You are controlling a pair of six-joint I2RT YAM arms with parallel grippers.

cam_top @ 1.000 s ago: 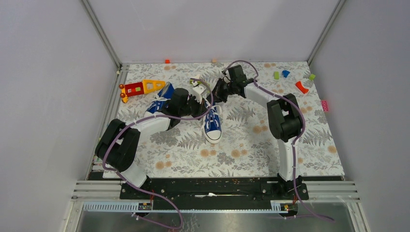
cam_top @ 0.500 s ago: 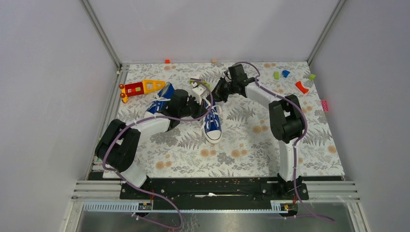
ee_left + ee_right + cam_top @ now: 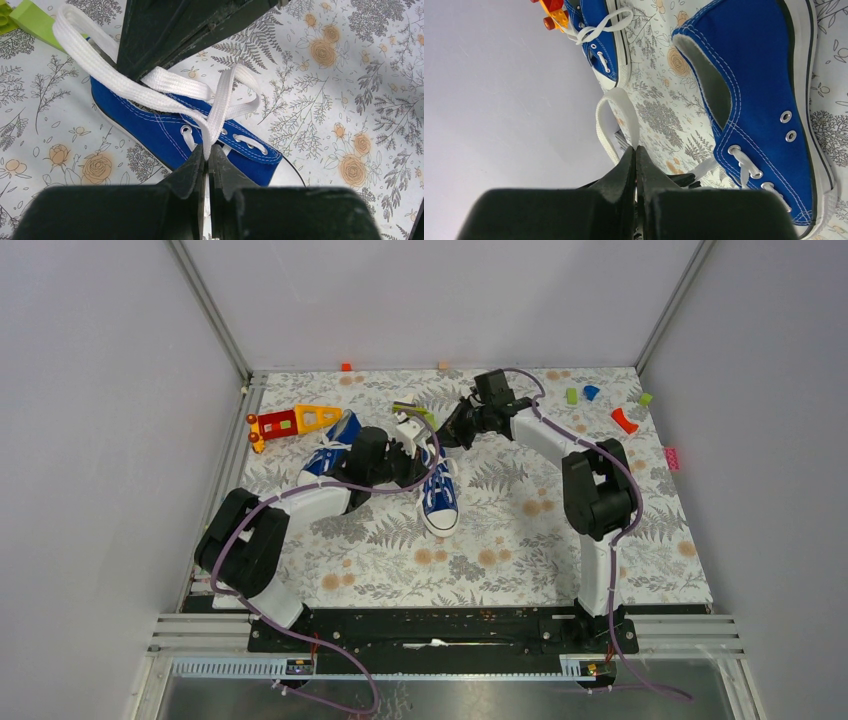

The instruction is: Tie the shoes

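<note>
**Handling:** laces are flat, soft and limp (pull only, no pushing) and prob. slip in a weak pinch. Shoes look light and will likely drag if pulled hard.

**Grip pt:** flat of the lace, close to the crossing.

**Location:** centre shoe (image 3: 440, 502) lies mid-worktop (image 3: 520, 540), toe toward the bases. Second shoe (image 3: 335, 448) sits to its left, behind the L arm (image 3: 310, 498).

**Jaws:** L jaws are closed on a lace strand (image 3: 216, 112). R jaws are closed on a lace loop (image 3: 616, 117).

**Pose:** L arm reaches fwd and rightward, low. R arm (image 3: 545, 440) stretches far fwd, forearm angled left. Wrists meet over the centre shoe's heel end.
</note>
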